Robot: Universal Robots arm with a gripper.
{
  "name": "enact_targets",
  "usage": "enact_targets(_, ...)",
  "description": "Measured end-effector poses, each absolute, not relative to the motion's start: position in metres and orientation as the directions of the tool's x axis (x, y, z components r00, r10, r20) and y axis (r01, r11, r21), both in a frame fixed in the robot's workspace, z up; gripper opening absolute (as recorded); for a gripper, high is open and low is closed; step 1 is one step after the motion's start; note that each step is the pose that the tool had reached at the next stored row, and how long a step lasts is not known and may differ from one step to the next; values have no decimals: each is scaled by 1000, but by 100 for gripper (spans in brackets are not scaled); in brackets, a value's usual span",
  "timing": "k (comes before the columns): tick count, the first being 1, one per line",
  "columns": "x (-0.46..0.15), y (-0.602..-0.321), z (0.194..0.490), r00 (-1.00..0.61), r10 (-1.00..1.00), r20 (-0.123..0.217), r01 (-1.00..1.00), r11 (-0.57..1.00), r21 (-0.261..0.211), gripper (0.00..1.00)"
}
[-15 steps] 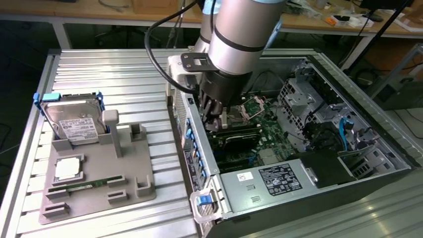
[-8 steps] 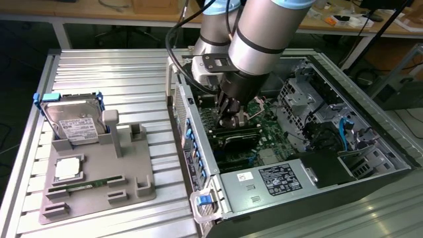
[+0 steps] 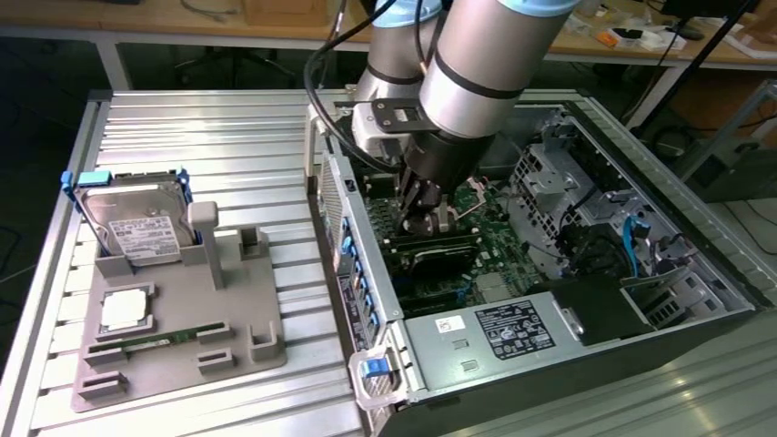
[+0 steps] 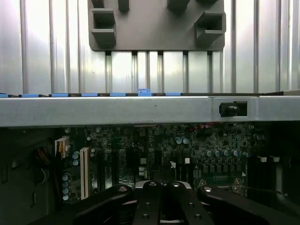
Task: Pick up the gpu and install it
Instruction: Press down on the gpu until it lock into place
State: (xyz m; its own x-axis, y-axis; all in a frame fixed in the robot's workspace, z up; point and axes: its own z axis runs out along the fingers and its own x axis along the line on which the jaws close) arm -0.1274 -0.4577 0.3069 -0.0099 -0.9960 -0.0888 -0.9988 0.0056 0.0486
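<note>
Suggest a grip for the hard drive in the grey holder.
Probably pinch the hard drive at its top edge, across the flat faces, coming straight down. It stands upright, lower end seated in the grey holder, blue rails along both sides; the top looks freest.

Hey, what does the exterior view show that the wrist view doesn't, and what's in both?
Exterior view alone: the boxy silver hard drive with blue rails upright on its stand, the narrow green memory stick, the computer's labelled silver power supply, and the grey robot arm reaching into the case. Wrist view alone: the white expansion slot, seen close. Both: the grey plastic parts holder, the ribbed metal table, the green motherboard, and the shut black fingers.
</note>
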Motion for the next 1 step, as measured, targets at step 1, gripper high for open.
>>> enact_targets(1, -127, -458, 307, -10, -996, -89, -999, 6, 49, 11)
